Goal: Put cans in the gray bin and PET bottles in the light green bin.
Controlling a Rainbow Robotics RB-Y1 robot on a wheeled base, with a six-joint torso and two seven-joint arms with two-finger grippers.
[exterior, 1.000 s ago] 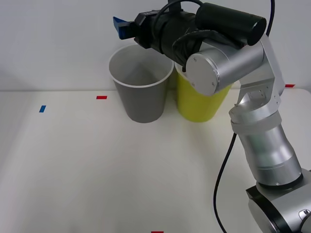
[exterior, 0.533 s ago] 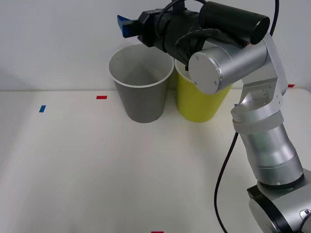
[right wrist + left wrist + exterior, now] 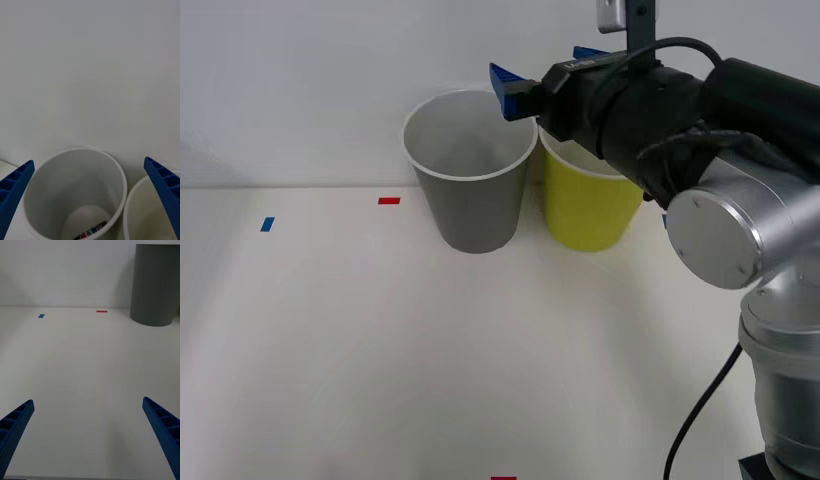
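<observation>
Dark-labelled small metal can [image 3: 91, 233] already lies at the bottom of the round tapered gray bin [image 3: 471, 170], beside the lime bin [image 3: 585, 205], right gripper [image 3: 548, 75] fingers released above

Over the last second the right arm has swung across the front view from the upper middle toward the upper right. Its right gripper [image 3: 545, 68], blue fingers spread apart, was above the far rim of the gray bin [image 3: 470, 200]; it now sits further right, over the gap where that bin meets the light green bin [image 3: 585, 205]. The silver elbow joint has shifted right and lower in the frame, and the forearm now covers less of the light green bin's rim.
</observation>
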